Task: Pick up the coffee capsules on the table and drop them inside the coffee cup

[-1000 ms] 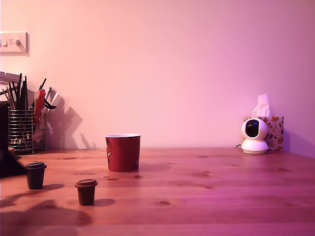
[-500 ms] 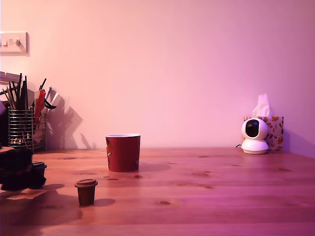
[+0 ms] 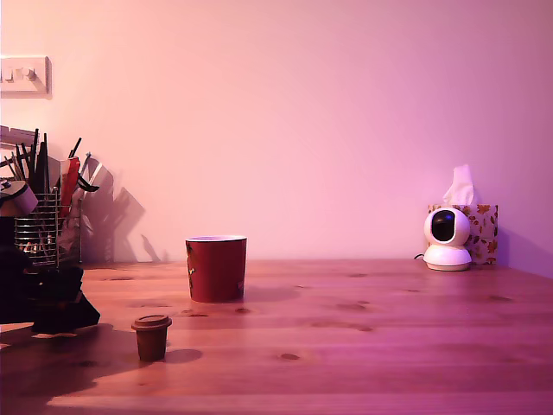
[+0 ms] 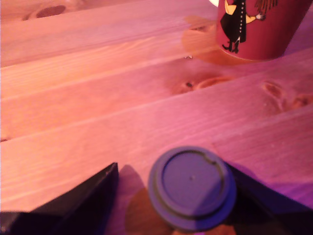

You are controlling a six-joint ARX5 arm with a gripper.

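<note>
On the wooden table (image 3: 363, 346) the red coffee cup (image 3: 216, 268) stands left of centre in the exterior view. A brown coffee capsule (image 3: 151, 335) sits upright in front of it, nearer the camera. My black gripper (image 3: 62, 304) is low over the table at that view's left edge and hides the near-black capsule there. In the wrist view the near-black capsule (image 4: 191, 187) shows from above, upright between my gripper (image 4: 172, 170) fingers. One finger (image 4: 264, 203) is against it, the other finger (image 4: 78, 203) stands apart, so the gripper is open. The cup's base (image 4: 257, 29) lies beyond.
A wire mesh pen holder (image 3: 39, 226) full of pens stands at the back left by the wall. At the back right sit a white dome camera (image 3: 448, 238) and a tissue box (image 3: 484, 226). A wall switch (image 3: 24, 75) is high on the left.
My gripper has come in from the exterior view's left and down around the near-black capsule, which it now hides there. The brown capsule and the cup have not moved.
</note>
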